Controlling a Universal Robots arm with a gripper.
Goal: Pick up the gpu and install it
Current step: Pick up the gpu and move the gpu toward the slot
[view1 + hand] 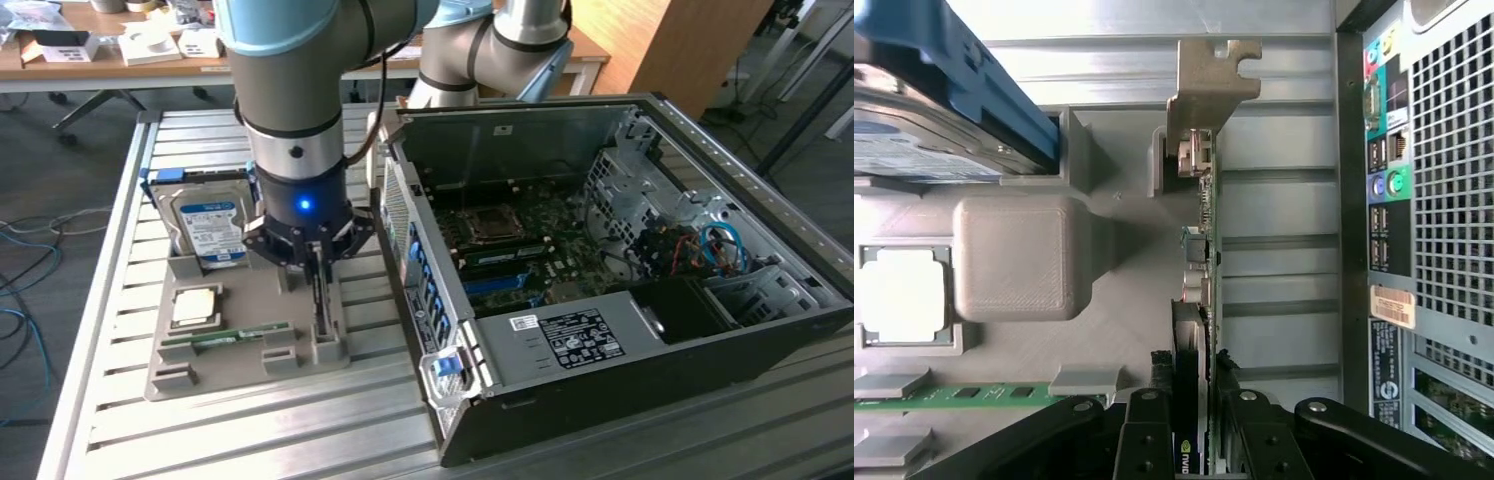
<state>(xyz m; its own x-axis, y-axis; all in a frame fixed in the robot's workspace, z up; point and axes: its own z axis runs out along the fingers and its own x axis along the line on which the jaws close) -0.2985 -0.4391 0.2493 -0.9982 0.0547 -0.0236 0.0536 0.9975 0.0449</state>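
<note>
Gripper (315, 272): black, mounted on a pale blue and silver arm (300, 100), pointing straight down in the left-centre of the exterior view. Its fingers (1146, 435) are pressed against both faces of the gpu (1206, 215), pinching the card at the end away from its bracket. Gpu: thin card standing on edge in a slot of a gray tray (240, 380), lower left of the exterior view, just beside the computer case (534, 135). Its metal bracket (1209, 85) stands at the far end of the card from the fingers. Also on the tray: hard drive (214, 225) with blue and white label, upright at the back, toward the upper left; square processor chip (196, 305), lying flat in a recess on the tray's left side; green memory stick (230, 335), lying along the tray in front of the chip. Computer case: black, side panel off, filling the exterior view's right half; motherboard (521, 240) exposed inside; silver power supply (574, 335) with a label at the near end. All stands on a table (174, 440) of ribbed metal slats.
</note>
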